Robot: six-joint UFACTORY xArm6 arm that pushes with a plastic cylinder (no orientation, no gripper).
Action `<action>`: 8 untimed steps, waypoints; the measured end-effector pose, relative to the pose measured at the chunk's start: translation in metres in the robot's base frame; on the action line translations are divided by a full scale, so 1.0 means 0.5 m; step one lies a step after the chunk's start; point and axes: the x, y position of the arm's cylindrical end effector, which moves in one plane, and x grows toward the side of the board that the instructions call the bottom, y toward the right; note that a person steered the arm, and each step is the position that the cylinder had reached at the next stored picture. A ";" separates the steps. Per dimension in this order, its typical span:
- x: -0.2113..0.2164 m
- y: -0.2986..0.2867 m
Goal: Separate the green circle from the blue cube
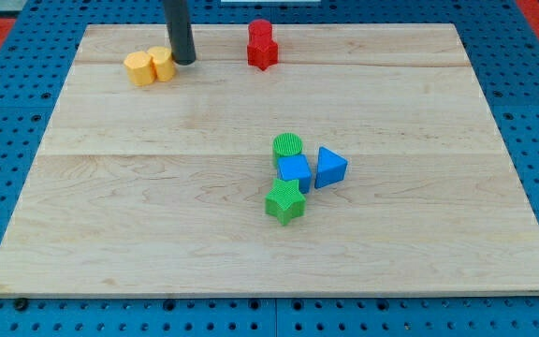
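1. The green circle [287,145] is seen near the bench [110,215] centre, touching the blue cube [295,171] on its far side.
2. It is judged light, rigid and easily slid; contact is best made on its side wall.
3. The end effector, a bare rod, holds nothing; my tip [184,61] stands near the far-left corner beside yellow blocks [149,66].

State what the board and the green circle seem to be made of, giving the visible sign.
Board: apparently light wood, matt, showing grain and plank seams. Green circle: probably plastic, uniformly coloured, with fine ridges on top, possibly 3D-printed.
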 end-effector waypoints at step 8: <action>0.334 0.353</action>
